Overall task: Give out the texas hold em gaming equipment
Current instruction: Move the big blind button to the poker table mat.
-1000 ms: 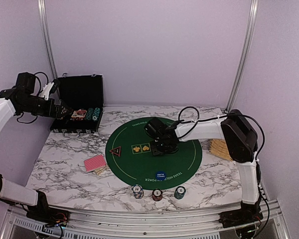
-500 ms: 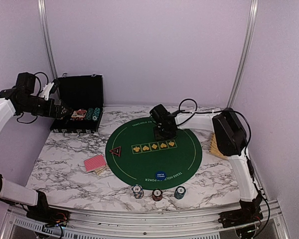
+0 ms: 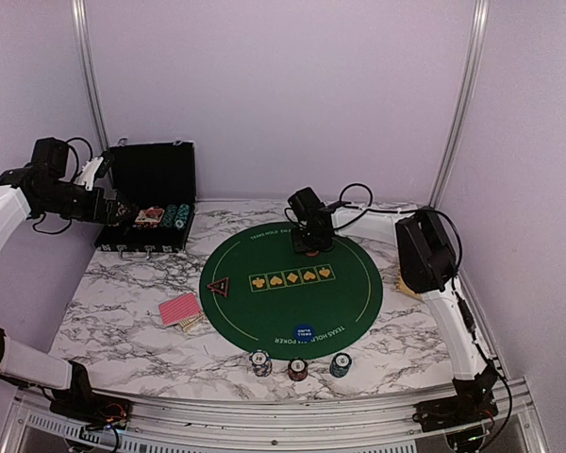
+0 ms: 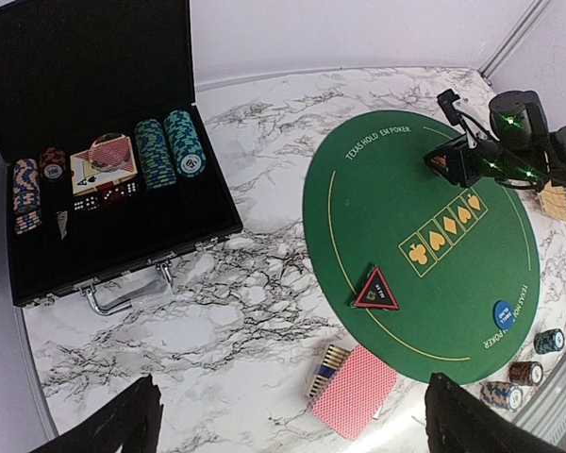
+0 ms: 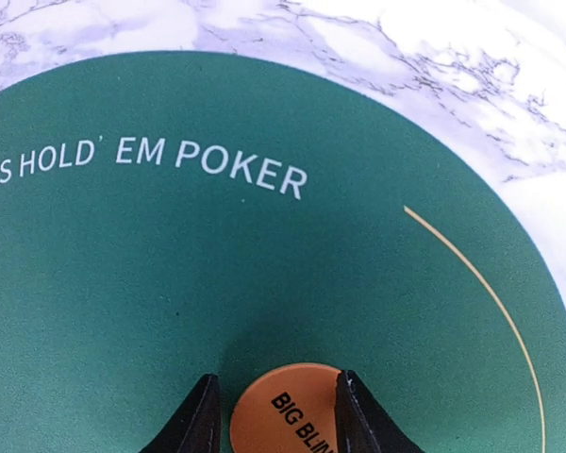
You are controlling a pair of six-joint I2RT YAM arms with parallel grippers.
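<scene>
Orange button (image 5: 285, 423) lettered BIG BLIN, its last letters cut off, sits pinched between the narrowed black fingers of the right gripper (image 5: 274, 408), its rim meeting both. It is at the far edge of the round green mat (image 5: 123, 283), just below the printed words HOLD' EM POKER. Whether it rests on the felt or hangs just above it is hard to tell.

Nearer the arms on the same mat lie a blue button (image 3: 304, 332) by the near rim and a black-red triangle marker (image 3: 219, 286) on the left side. Three chip stacks (image 3: 297, 369) stand in a row on the marble table (image 3: 123, 283) just off the mat's near edge, and red-backed cards (image 3: 180, 309) lie left of the mat.

The black case (image 3: 151, 179) is open at the far left, with the left gripper (image 3: 123, 209) above it, jaws spread wide and empty.
</scene>
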